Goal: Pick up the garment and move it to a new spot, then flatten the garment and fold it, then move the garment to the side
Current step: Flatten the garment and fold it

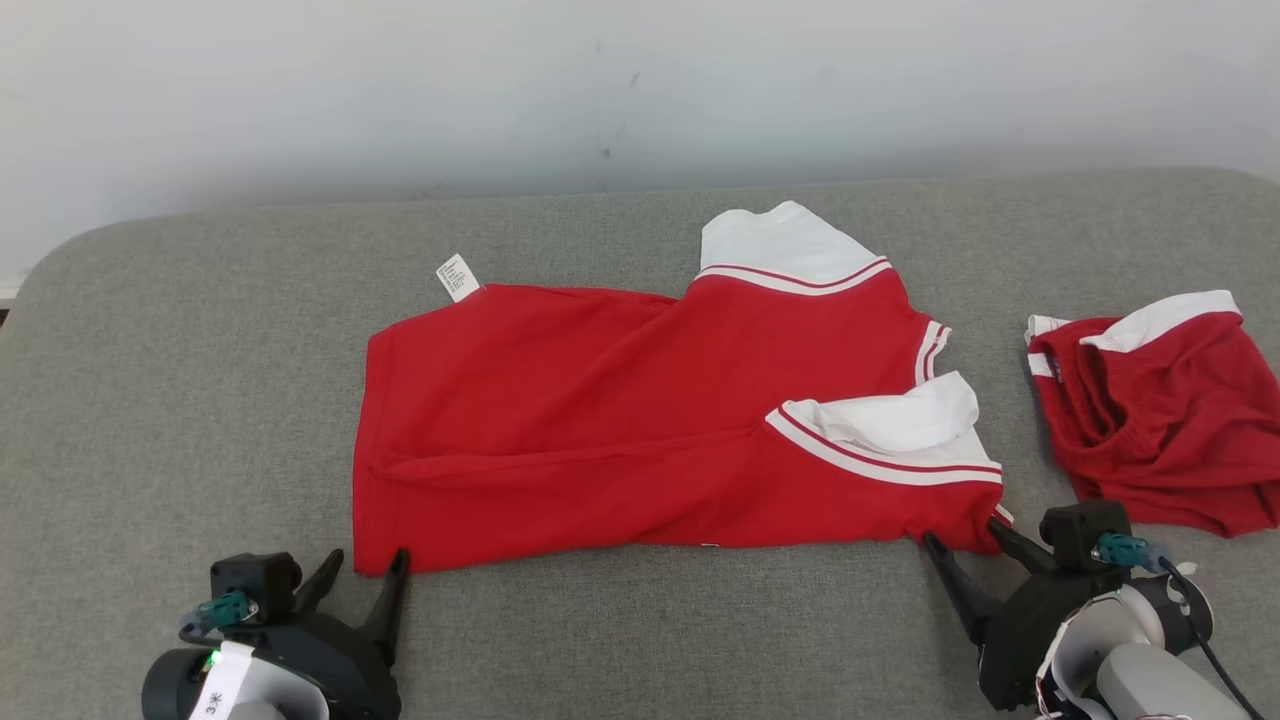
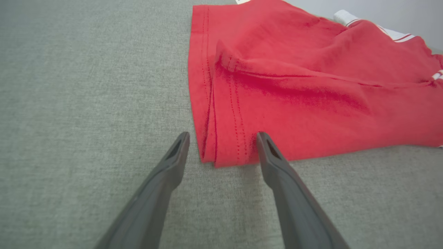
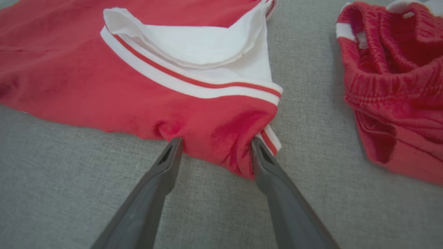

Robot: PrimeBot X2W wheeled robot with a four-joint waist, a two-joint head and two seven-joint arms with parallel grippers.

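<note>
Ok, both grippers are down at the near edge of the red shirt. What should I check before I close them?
1. Left gripper open, fingers either side of the hem corner: ok.
2. Right gripper open, straddling the bunched corner below the white sleeve: ok.
3. Red shirt lying flat: not ok; a ridge runs along its near side and the white sleeve is flipped up.
4. Second red garment apart from the right gripper: ok.
5. Both fabric layers between the fingers: cannot tell.

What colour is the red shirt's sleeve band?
White ribbed sleeve band with a thin red stripe; clearest in right wrist view.
</note>
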